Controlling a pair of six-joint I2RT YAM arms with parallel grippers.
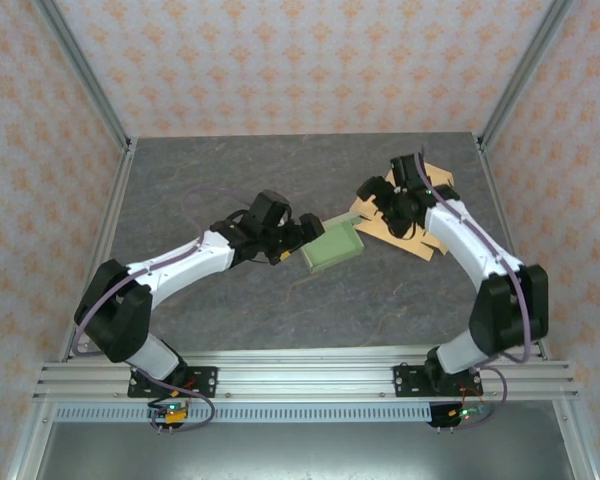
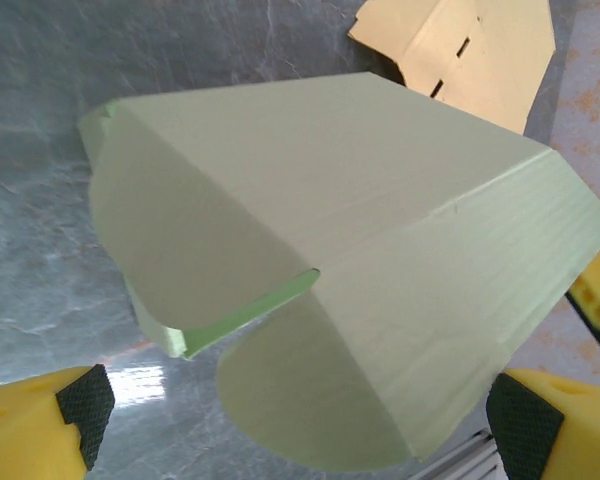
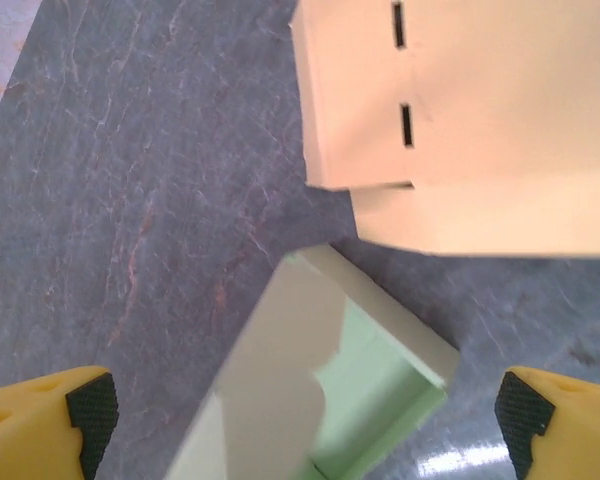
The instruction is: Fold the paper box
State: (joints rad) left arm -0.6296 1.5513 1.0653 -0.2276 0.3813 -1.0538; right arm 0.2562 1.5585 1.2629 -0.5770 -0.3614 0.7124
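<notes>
text: none readable | brands, numbers, signs: none readable | surfaces seen: pale green folded paper box, tan flat slotted cardboard sheet, grey marbled worktop

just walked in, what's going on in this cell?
Two arms are working on a green paper box near the middle of the table. It looks partly folded: walls up, a rounded flap still loose. The left gripper sits at the box's left end and the right gripper hangs above it. Both have their jaws wide open, so neither is gripping it. Flat tan cardboard sheets lie just beyond the box, at the right rear.
</notes>
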